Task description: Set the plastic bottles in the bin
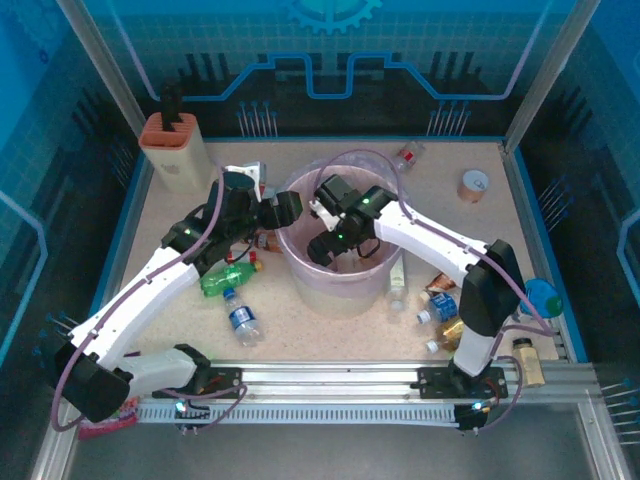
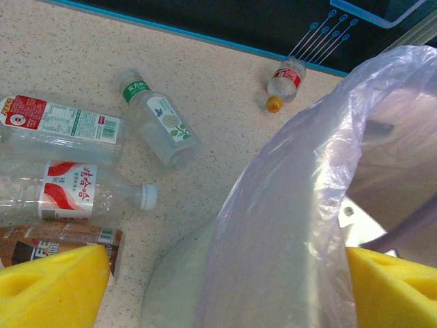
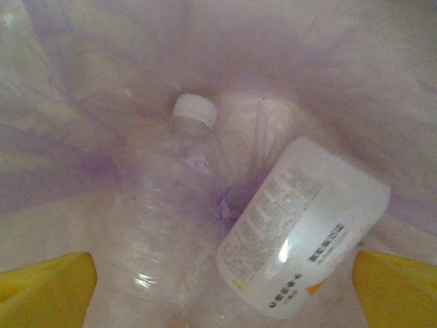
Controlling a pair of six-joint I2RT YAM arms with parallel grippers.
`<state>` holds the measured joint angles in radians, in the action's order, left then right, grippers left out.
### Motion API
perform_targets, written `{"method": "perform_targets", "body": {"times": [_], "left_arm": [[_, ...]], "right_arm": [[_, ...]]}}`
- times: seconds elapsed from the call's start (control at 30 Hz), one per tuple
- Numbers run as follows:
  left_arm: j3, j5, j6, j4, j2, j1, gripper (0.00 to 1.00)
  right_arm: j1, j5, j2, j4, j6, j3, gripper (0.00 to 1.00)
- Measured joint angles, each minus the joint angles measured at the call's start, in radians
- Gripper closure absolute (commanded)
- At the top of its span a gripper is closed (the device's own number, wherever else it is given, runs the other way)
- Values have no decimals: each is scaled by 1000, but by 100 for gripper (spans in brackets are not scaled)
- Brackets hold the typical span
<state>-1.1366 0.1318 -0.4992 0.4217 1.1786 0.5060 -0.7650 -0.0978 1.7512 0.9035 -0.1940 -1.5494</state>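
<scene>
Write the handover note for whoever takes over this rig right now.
Left gripper: open, empty, at the left rim of the bin.
Right gripper: open, empty, over the bin.
Done: at least two bottles lie in the bin, a clear white-capped bottle and a white-labelled bottle.
To do: green bottle, blue-labelled bottle, red-labelled bottles left of the bin, a cluster right of it, a far bottle.

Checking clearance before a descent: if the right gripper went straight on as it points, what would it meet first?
Probably the white-labelled bottle in the bin below the open right gripper; a clear white-capped bottle lies beside it. Depth is unclear.
</scene>
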Motion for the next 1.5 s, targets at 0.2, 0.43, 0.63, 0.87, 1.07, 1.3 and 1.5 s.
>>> {"method": "perform_targets", "body": {"times": [0.2,0.43,0.63,0.87,1.07,1.3,1.5], "left_arm": [[0,0,0,0,0,0,13],[-2,3,0,1,1,0,12],[-2,2,0,1,1,0,13],[-2,1,0,1,1,0,12],[-11,-2,-4,1,13,0,12],[-19,-1,-11,8,21,0,13],[-35,-2,-23,10,43,0,13]], "right_arm": [[0,-26,-114,29,1,-47,0],[18,-67,-302,72,-13,-190,0],[298,-45,-523,93,-73,-187,0],[818,81,-577,89,-101,110,0],[900,90,-447,10,-190,369,0],[904,23,-396,-108,-306,529,0],[904,19,-266,-212,-343,587,0]]}}
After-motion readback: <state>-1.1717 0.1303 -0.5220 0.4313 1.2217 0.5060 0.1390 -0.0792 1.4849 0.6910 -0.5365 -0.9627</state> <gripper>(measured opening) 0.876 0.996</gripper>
